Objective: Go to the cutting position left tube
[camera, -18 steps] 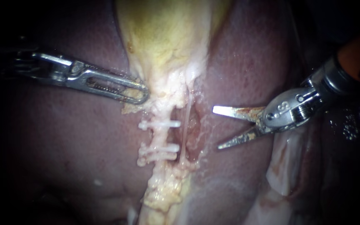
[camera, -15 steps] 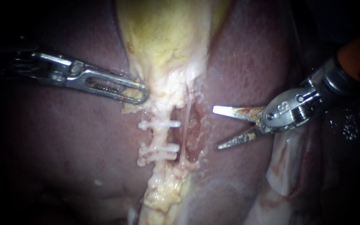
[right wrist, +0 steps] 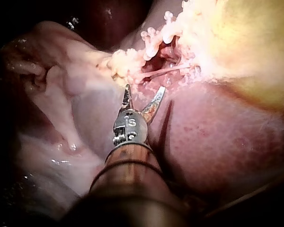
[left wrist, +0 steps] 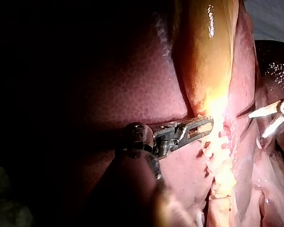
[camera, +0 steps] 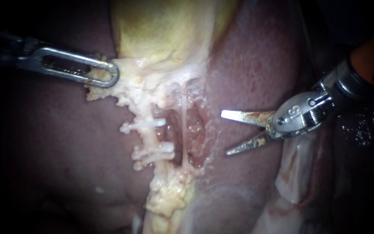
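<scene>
The left instrument point(camera: 108, 74) was stationed at the left of the field, with its jaws closed on the pale tissue point(camera: 124, 93) fringing the lower margin of the gallbladder point(camera: 165, 30). This grip was judged to serve as traction. With the fringe drawn sideways over the liver point(camera: 53, 147), the tubes were held apart and a hollow lay exposed between them.

The left tube point(camera: 149, 139) was located just right of that grip, running downward. An upper clip point(camera: 146, 125) and lower clips point(camera: 156, 149) were set across it, with a short bare section between them, presumably reserved for the cut. A thinner, unclipped right tube point(camera: 182, 125) stood just beside it.

The right instrument point(camera: 224, 133) was placed apart from both tubes, to their right. Its blades were spread wide, held nothing and pointed toward the hollow. The cutting position was judged not yet reached, since the thin tube lay between the blades and the clipped section.
</scene>
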